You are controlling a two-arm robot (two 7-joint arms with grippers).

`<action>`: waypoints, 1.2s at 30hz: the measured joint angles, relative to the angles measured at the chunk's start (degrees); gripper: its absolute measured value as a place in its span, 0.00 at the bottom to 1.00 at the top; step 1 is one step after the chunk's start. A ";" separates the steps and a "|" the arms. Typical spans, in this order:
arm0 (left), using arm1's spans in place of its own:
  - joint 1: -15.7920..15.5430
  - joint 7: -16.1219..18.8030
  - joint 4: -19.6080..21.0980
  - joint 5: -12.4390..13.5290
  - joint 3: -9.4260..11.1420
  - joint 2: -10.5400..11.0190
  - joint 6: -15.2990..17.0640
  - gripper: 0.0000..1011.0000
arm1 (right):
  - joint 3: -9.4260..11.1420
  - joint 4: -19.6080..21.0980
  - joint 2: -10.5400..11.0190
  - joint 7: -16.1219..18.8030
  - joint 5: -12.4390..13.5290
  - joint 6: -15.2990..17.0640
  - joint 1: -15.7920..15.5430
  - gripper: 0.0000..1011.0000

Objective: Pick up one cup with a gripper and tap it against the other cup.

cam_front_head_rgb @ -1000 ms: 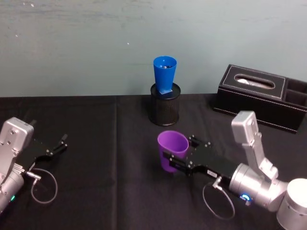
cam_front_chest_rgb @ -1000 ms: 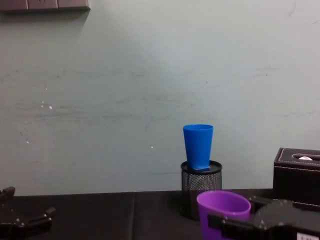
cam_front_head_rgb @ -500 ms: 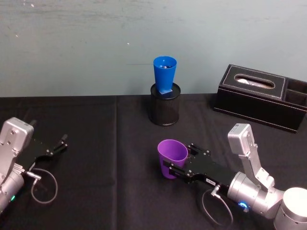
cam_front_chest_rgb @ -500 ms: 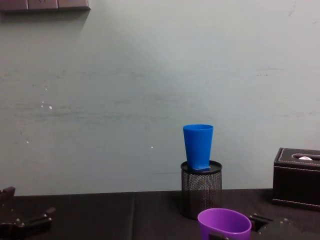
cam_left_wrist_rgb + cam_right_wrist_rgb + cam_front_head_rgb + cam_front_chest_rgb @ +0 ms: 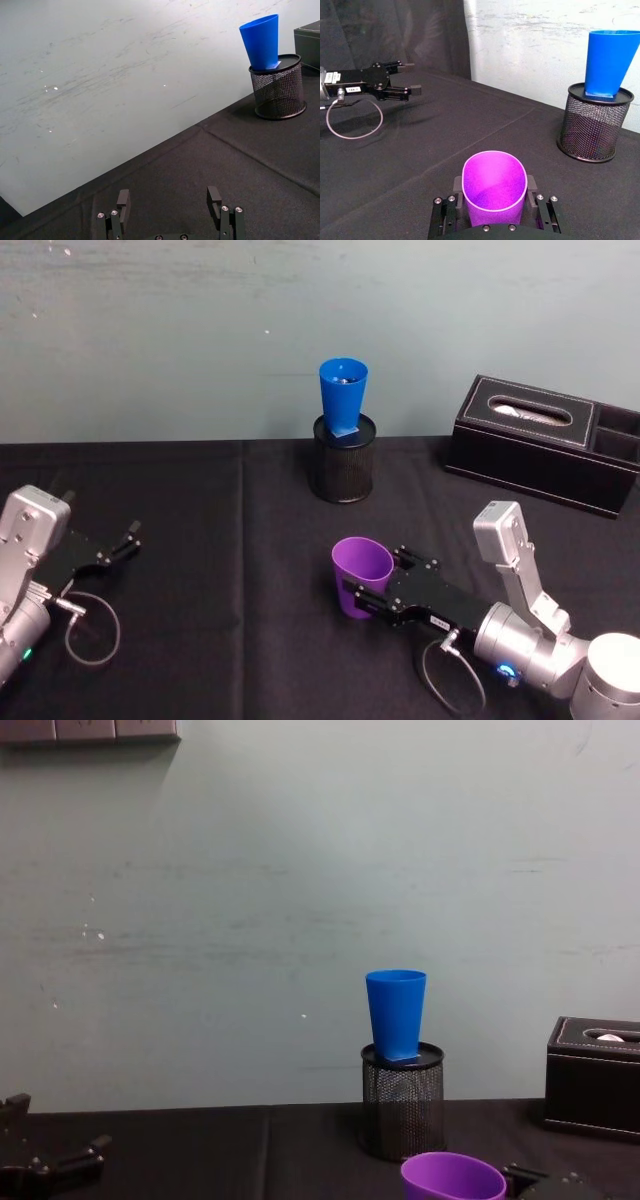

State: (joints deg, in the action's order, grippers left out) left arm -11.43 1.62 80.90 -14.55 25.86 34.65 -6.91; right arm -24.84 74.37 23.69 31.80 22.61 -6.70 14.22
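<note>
The purple cup point(image 5: 360, 574) stands upright between the fingers of my right gripper point(image 5: 370, 592), which is shut on it low over the black cloth, in front of the holder. In the right wrist view the purple cup point(image 5: 494, 186) fills the gap between the fingers point(image 5: 451, 209). The blue cup point(image 5: 343, 395) stands upright on top of a black mesh pen holder point(image 5: 343, 472) at the back centre, well apart from the purple one. From the chest, the purple cup's rim point(image 5: 452, 1180) sits below the blue cup point(image 5: 395, 1012). My left gripper point(image 5: 112, 545) rests open at the far left.
A black tissue box point(image 5: 540, 445) stands at the back right, to the right of the mesh holder. The black cloth-covered table point(image 5: 220, 540) ends at a pale wall behind. A looped cable point(image 5: 90, 630) hangs by my left arm.
My right gripper has drawn the purple cup back toward me and lower, away from the blue cup. The blue cup and my left arm have not moved.
</note>
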 joint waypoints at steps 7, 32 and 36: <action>0.00 0.00 0.00 0.00 0.00 0.00 0.00 0.99 | 0.14 -0.07 -0.10 0.09 -0.30 0.09 -0.06 0.71; 0.00 0.00 0.00 0.00 0.00 0.00 0.00 0.99 | 0.02 -0.04 -0.05 0.09 -0.38 0.45 -0.12 0.93; 0.00 0.00 0.00 0.00 0.00 0.00 0.00 0.99 | 0.03 -0.04 -0.04 0.09 -0.38 0.42 -0.12 0.99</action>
State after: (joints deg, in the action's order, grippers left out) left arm -11.43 1.62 80.90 -14.55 25.86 34.65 -6.91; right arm -24.81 74.33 23.65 31.88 22.23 -6.28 14.10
